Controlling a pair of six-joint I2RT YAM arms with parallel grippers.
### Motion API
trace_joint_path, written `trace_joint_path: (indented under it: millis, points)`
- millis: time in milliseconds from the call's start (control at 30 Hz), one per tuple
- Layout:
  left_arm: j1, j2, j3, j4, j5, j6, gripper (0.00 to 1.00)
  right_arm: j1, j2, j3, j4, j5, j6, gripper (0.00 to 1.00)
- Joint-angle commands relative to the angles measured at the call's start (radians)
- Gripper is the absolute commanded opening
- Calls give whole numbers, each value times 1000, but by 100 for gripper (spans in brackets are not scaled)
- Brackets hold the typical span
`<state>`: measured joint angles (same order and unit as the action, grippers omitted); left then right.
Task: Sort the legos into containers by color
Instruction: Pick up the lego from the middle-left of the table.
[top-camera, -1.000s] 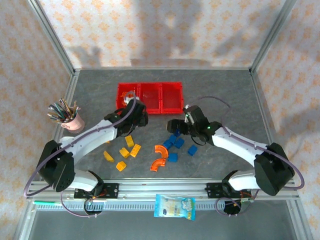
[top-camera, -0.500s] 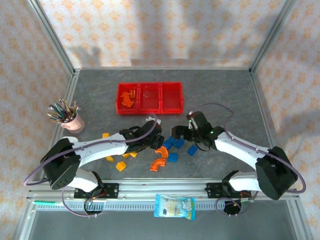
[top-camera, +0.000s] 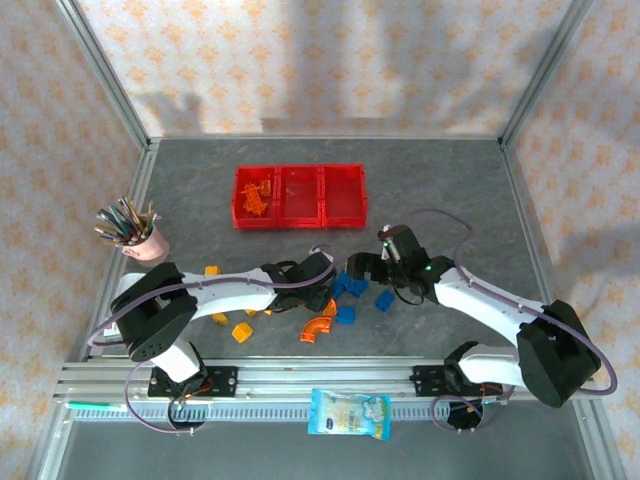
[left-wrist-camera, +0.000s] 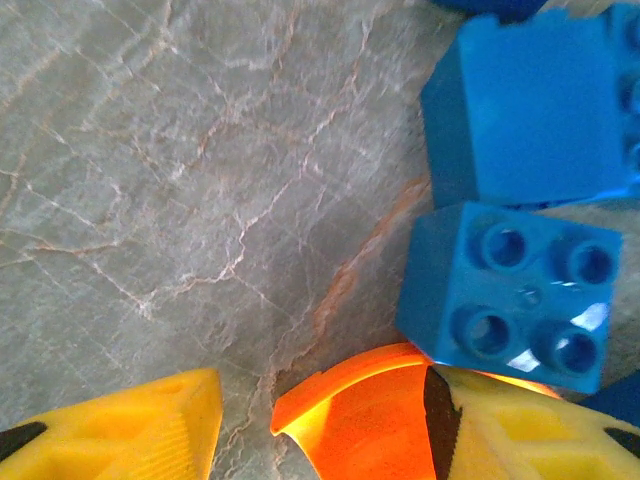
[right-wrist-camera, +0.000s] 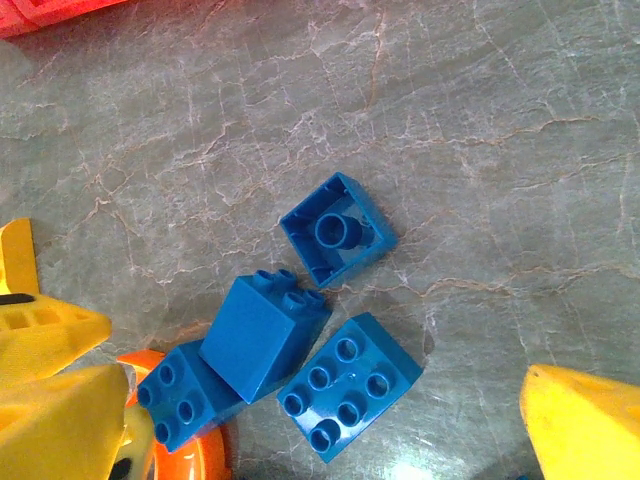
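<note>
Three joined red containers (top-camera: 300, 195) stand at the back; orange pieces (top-camera: 257, 195) lie in the left one. My left gripper (top-camera: 325, 293) (left-wrist-camera: 322, 400) is low over the table and open. An orange arch (left-wrist-camera: 370, 425) lies between its yellow fingers, against the right finger (left-wrist-camera: 530, 430) and apart from the left one. Two blue legos (left-wrist-camera: 510, 290) sit just beyond it. My right gripper (top-camera: 358, 268) (right-wrist-camera: 320, 420) hangs wide open over several blue legos (right-wrist-camera: 350, 385), one of them upside down (right-wrist-camera: 337, 237). A second orange arch (top-camera: 318, 327) lies nearer the front.
Yellow legos (top-camera: 241, 332) are scattered left of the pile. A pink cup of pens (top-camera: 140, 240) stands at the left edge. A snack packet (top-camera: 350, 413) lies on the front rail. The two grippers are close together at the pile.
My left arm has swung from the left container down to the pile and settled over the orange arch. My right gripper has shifted slightly toward the front over the blue legos.
</note>
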<state>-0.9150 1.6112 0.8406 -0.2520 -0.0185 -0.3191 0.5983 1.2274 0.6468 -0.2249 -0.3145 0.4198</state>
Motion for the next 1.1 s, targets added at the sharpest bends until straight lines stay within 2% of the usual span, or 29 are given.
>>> trace_joint_path:
  millis: [0,367,567,667,1067]
  points:
    - [-4,24,11,-2,-25,41,58,-5,-19,1,-21,18,7,100]
    - [8,95,64,12,-8,83,55,-6,-22,7,-24,21,13,100]
    - [10,84,43,15,9,103,47,-6,-26,13,-26,29,8,100]
    - [10,64,27,13,15,93,39,-6,-22,16,-25,34,6,100]
    - [20,-20,-50,-12,-39,-13,28,-8,9,38,-18,25,-4,100]
